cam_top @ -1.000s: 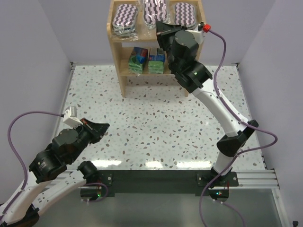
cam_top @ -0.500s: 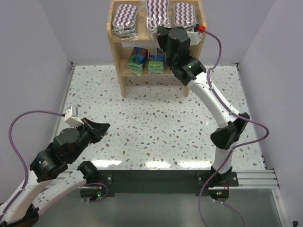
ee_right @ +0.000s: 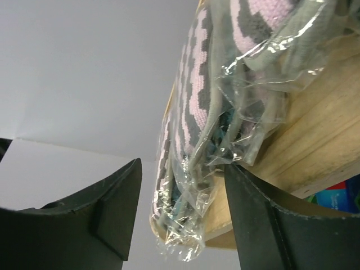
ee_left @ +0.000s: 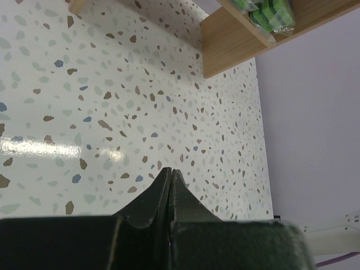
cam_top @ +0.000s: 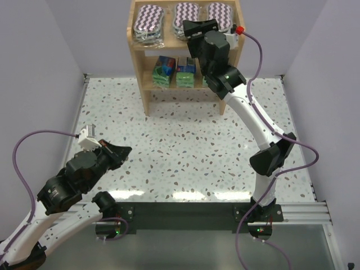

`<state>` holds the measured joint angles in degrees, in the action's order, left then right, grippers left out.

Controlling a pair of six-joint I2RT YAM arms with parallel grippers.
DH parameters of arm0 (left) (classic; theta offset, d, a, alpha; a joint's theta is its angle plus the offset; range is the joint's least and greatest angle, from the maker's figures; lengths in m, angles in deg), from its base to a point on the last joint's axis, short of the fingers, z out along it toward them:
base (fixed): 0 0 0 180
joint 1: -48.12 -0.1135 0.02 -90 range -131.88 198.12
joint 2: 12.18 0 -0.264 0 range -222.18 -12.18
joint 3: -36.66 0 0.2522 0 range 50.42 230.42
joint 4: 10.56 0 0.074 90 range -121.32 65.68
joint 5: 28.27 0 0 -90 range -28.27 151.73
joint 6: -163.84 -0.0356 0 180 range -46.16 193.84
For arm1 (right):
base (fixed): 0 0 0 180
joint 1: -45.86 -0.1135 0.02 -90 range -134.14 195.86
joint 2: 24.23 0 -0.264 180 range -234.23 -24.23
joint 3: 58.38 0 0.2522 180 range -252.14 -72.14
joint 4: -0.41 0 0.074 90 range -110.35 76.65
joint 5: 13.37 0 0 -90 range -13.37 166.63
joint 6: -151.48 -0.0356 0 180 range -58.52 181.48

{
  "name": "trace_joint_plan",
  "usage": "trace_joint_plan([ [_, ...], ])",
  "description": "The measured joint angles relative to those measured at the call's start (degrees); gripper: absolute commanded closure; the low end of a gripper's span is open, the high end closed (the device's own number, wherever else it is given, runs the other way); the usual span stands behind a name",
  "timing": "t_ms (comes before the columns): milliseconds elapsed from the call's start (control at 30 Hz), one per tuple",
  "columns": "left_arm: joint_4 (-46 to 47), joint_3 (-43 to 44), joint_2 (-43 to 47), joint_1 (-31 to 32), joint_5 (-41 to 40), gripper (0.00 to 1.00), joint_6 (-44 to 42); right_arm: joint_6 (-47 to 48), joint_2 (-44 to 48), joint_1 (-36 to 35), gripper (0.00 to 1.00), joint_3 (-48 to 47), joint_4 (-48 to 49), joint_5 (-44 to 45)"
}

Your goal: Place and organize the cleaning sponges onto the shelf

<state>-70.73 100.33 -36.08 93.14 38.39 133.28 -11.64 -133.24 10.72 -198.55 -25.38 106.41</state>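
Note:
Three purple-and-white zigzag sponges lie on the top tier of the wooden shelf (cam_top: 147, 93): left (cam_top: 148, 22), middle (cam_top: 185, 13) and right (cam_top: 220, 16). My right gripper (cam_top: 198, 26) stands open at the front edge of that tier. In the right wrist view its jaws (ee_right: 183, 164) straddle the plastic-wrapped end of the middle sponge (ee_right: 194, 129), which rests on the shelf board (ee_right: 315, 152); neither finger presses it. Two green-and-blue sponge packs (cam_top: 163, 71) (cam_top: 185, 71) sit on the lower tier. My left gripper (cam_top: 121, 151) (ee_left: 170, 171) is shut and empty, well above the table.
The speckled table (cam_top: 185, 140) runs from the shelf to the arm bases. Lilac walls close in the left, right and back. The right arm's purple cable (cam_top: 260, 50) loops beside the shelf's right panel. The left wrist view shows the shelf's lower corner (ee_left: 236, 39).
My right gripper has gone from shut to open, letting go of the middle zigzag sponge, which now lies on the top tier. The left arm has barely moved.

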Motion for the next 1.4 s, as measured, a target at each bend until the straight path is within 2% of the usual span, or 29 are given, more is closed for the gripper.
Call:
trace_joint_plan([
  [33, 0.0, 0.0, 0.0, 0.0, 0.0, 0.99, 0.0, 0.3, 0.0, 0.0, 0.33, 0.0, 0.5, -0.6],
  [133, 0.0, 0.0, 0.1, 0.0, 0.0, 0.84, 0.0, 1.3, 0.0, 0.0, 0.27, 0.0, 2.2, -2.4],
  [233, 0.2, -0.1, 0.3, 0.0, 0.2, 0.56, -0.3, 2.8, 1.4, 0.0, 0.20, 1.2, 3.6, -4.3],
  [267, 0.3, -0.2, 0.4, 0.0, 0.2, 0.37, -0.5, 3.3, 2.7, 0.0, 0.16, 2.7, 4.3, -5.1],
  [333, 0.8, -0.2, 0.5, 0.0, 0.5, 0.20, -0.7, 4.2, 6.4, 0.0, 0.10, 6.9, 5.2, -6.2],
  [367, 1.1, -0.3, 0.5, 0.0, 0.6, 0.06, -0.7, 5.0, 8.8, 0.0, 0.03, 9.4, 5.7, -7.2],
  [400, 1.4, -0.3, 0.5, 0.0, 0.6, 0.01, -1.0, 5.8, 11.5, 0.0, 0.01, 12.2, 6.4, -8.5],
  [700, 4.9, -0.3, -1.8, 0.0, 0.9, 0.00, -4.3, 17.2, 38.5, 0.1, 0.01, 36.6, 7.0, -19.5],
  [967, 8.3, 2.6, -7.4, 0.0, 2.7, 0.00, -9.6, 32.2, 57.6, 0.2, 0.01, 58.1, -6.2, -24.9],
  [1167, 10.5, 7.4, -12.4, 0.0, 3.7, 0.00, -14.6, 37.2, 67.9, 0.2, 0.01, 66.2, -16.5, -25.9],
  [1400, 11.7, 11.0, -15.1, 0.0, 6.7, 0.00, -21.0, 38.5, 78.6, 0.2, 0.01, 70.5, -23.6, -25.9],
])
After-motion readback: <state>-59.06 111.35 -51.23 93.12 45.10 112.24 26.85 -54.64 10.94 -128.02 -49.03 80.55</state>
